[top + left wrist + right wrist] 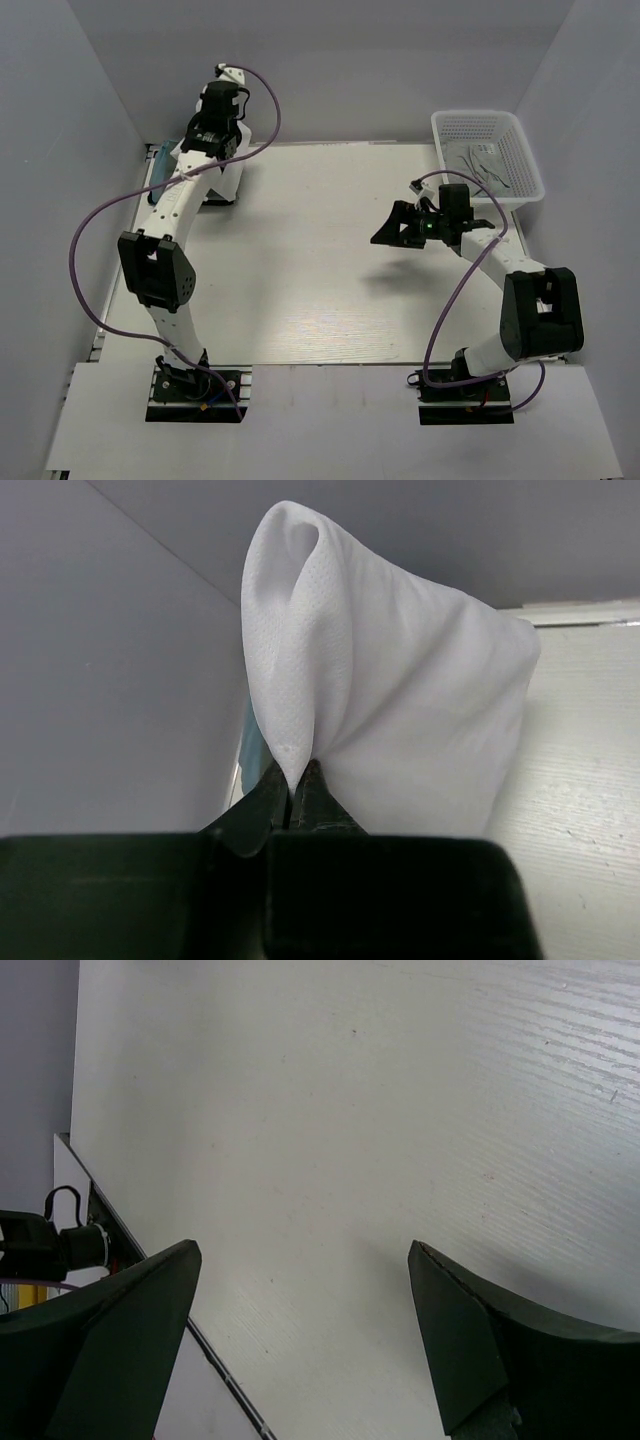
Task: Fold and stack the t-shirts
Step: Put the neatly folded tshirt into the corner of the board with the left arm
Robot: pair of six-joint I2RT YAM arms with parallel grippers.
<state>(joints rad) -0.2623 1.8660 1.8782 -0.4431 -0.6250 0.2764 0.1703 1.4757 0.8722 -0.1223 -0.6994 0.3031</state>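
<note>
My left gripper (pixel 297 780) is pinched tight on 1 thin fold of the white t-shirt (pixel 400 680), at the far left corner of the table (pixel 590 810). My right gripper (pixel 302 1255) hangs wide open, empty, above the table. Risk: a hard pull could slip that fold free.
</note>
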